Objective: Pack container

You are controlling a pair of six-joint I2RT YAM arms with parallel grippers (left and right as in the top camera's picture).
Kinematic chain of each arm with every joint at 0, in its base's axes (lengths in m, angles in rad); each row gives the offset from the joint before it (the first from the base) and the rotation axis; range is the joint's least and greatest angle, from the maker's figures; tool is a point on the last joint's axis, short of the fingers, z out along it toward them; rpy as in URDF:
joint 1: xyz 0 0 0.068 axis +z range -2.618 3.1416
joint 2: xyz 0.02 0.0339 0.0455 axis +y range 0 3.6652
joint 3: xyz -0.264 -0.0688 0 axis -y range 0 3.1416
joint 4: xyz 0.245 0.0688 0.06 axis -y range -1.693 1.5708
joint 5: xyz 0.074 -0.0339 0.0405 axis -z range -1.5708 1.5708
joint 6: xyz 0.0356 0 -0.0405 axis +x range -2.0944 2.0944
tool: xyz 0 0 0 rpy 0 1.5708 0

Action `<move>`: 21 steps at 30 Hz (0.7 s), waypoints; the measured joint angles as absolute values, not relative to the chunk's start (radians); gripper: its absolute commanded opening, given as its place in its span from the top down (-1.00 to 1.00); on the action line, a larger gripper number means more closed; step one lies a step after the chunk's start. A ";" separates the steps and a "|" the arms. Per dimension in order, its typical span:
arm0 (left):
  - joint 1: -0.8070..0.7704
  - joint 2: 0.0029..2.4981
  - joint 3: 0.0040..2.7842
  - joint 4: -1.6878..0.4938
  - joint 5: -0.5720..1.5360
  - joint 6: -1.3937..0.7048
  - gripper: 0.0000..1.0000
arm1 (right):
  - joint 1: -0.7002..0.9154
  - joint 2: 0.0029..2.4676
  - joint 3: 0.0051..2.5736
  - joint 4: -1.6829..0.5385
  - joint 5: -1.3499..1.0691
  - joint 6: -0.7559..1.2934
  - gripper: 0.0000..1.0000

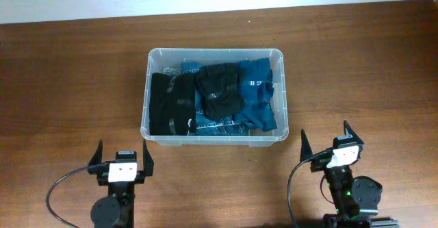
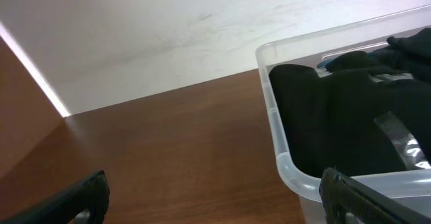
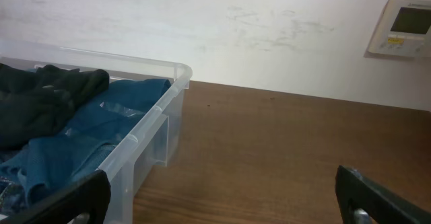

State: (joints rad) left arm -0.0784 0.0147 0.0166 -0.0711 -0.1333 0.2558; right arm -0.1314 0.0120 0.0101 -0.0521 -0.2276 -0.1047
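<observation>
The clear plastic container (image 1: 214,140) stands in the middle of the wooden table. It holds folded black clothes (image 1: 219,89) on the left and centre and blue clothes (image 1: 260,94) on the right. Its rim shows in the left wrist view (image 2: 276,136) and in the right wrist view (image 3: 145,130). My left gripper (image 1: 124,158) is open and empty, in front of the container's left corner. My right gripper (image 1: 326,144) is open and empty, in front of its right corner. Both are raised near the table's front edge.
A white wall runs behind the table (image 1: 68,84). A white wall thermostat (image 3: 403,27) shows at the upper right of the right wrist view. Cables loop from both arm bases at the front edge.
</observation>
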 measured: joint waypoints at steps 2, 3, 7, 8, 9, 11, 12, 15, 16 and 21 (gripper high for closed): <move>-0.078 0.015 0.017 -0.071 -0.141 0.256 -0.99 | -0.131 0.012 0.010 -0.052 -0.228 -0.105 -0.97; -0.078 0.015 0.017 -0.071 -0.143 0.256 -0.99 | -0.131 0.012 0.010 -0.052 -0.228 -0.105 -0.97; -0.078 0.015 0.017 -0.071 -0.147 0.256 -0.99 | -0.131 0.012 0.010 -0.052 -0.228 -0.104 -0.97; -0.078 0.015 0.017 -0.071 -0.148 0.256 -0.99 | -0.131 0.012 0.010 -0.052 -0.228 -0.104 -0.97; -0.078 0.015 0.017 -0.071 -0.148 0.256 -0.99 | -0.131 0.012 0.010 -0.052 -0.228 -0.104 -0.97; -0.078 0.015 0.017 -0.071 -0.148 0.256 -0.99 | -0.131 0.012 0.010 -0.052 -0.228 -0.105 -0.97; -0.078 0.015 0.017 -0.071 -0.148 0.255 -0.99 | -0.131 0.012 0.010 -0.052 -0.228 -0.104 -0.97; -0.078 0.015 0.017 -0.071 -0.148 0.255 -0.99 | -0.131 0.012 0.010 -0.052 -0.228 -0.105 -0.97; -0.078 0.015 0.017 -0.071 -0.148 0.256 -0.99 | -0.131 0.012 0.010 -0.052 -0.228 -0.105 -0.97; -0.078 0.015 0.017 -0.071 -0.147 0.256 -0.99 | -0.131 0.012 0.010 -0.052 -0.228 -0.104 -0.97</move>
